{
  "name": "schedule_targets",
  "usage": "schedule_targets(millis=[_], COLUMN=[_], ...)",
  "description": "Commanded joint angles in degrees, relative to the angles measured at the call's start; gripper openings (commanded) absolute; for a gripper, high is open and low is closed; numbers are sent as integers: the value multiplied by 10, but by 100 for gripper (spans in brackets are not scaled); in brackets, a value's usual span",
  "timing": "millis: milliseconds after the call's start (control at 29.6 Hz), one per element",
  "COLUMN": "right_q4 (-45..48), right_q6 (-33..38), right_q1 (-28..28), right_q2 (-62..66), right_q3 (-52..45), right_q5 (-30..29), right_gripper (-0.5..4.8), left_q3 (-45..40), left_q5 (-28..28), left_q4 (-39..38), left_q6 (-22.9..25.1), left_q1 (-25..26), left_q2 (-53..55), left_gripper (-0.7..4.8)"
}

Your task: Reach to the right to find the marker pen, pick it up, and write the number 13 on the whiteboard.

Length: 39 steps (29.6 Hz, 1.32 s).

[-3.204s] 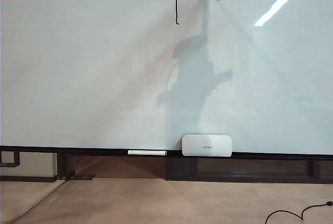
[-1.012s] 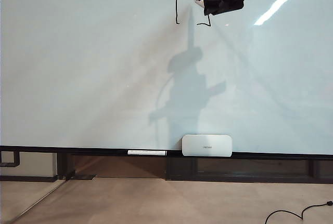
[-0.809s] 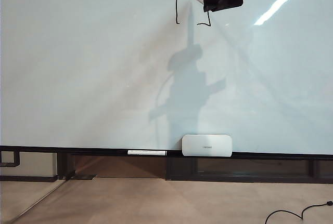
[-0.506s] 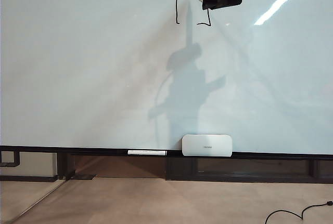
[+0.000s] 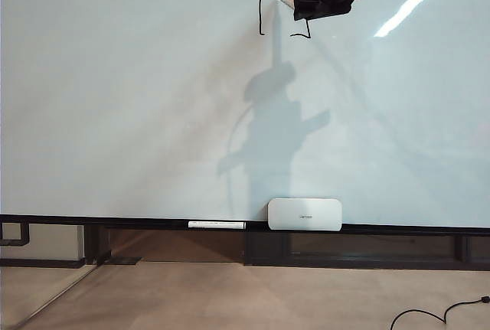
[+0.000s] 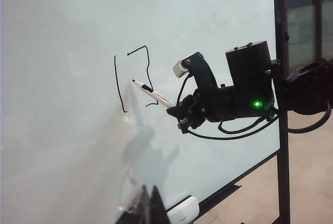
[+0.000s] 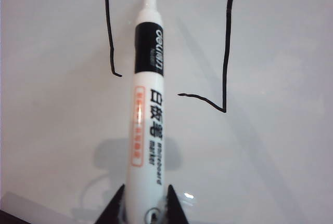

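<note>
On the whiteboard (image 5: 138, 100), the 1 (image 5: 261, 8) is done; since three seconds ago a bracket-like 3 (image 5: 302, 33) has appeared beside it, lacking only its middle stroke, I judge. The right gripper (image 7: 144, 208), now shifted slightly left, pinches the pen (image 7: 147, 109) near it. Left gripper (image 6: 148, 208): can't tell.

Rounded white rect. box (image 5: 304, 214) sits on black rail (image 5: 115, 222), thin white stick w/ dark end (image 5: 217, 224) just beside it; black cable (image 5: 440, 316) on tan floor (image 5: 230, 295).
</note>
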Motion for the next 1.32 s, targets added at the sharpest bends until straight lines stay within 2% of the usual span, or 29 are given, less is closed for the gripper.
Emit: schedule_targets(millis=[34,1012,1315], right_q4=[9,6,4], right_q6=[-2,-1,-1], right_q1=[0,-24,-24], right_q2=[-4,5,5], right_q3=[4,4,4], right_q5=[5,-7,35], right_gripper=[-2,-2,-2], left_q3=[2,2,2], left_q5=[2,2,2], left_q4=[8,8,8], left_q6=[1,10,13], left_q1=[0,0,0], left_q2=[0,0,0], left_gripper=[-6,-6,-6])
